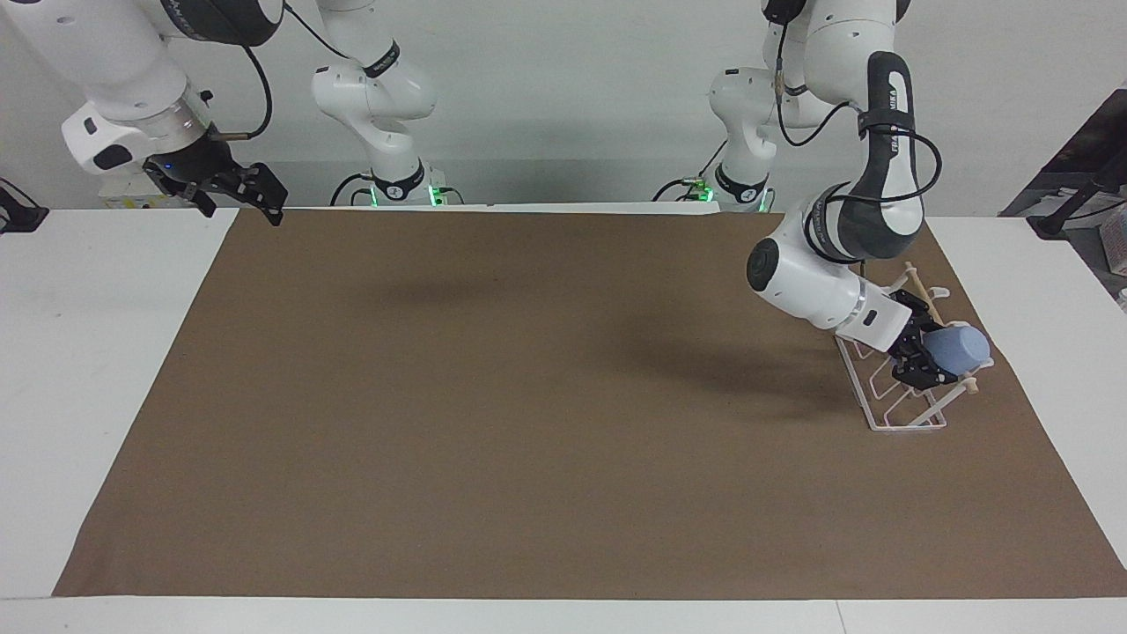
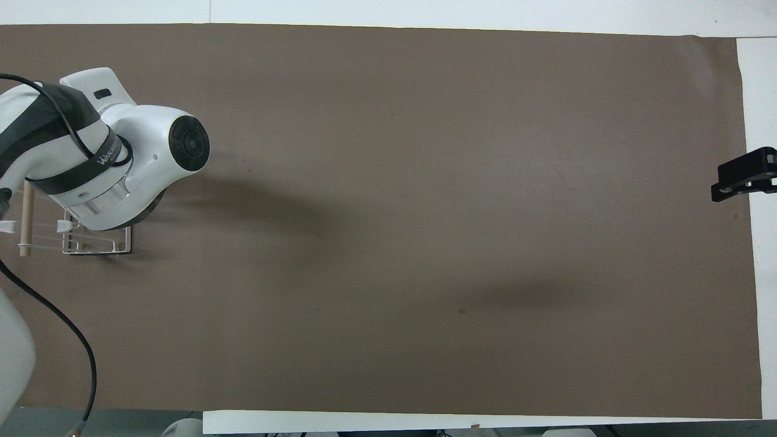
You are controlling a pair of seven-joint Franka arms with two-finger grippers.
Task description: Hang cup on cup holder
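The light-blue cup (image 1: 963,349) lies tilted on its side in my left gripper (image 1: 931,356), which is shut on its rim end. The cup's base points toward the left arm's end of the table. It sits over the slanted prongs of the white wire cup holder (image 1: 907,426), just over the wooden dowel (image 1: 918,286). Whether a prong is inside the cup is hidden. In the overhead view the left arm covers the cup and the gripper; only the cup holder (image 2: 97,247) and the dowel (image 2: 25,218) show. My right gripper (image 1: 254,194) waits, raised over the right arm's end of the table (image 2: 743,181).
A brown mat (image 1: 528,396) covers most of the white table (image 1: 88,352). The cup holder stands on the mat near its edge at the left arm's end. The left arm's elbow (image 1: 797,273) hangs over the mat beside the holder.
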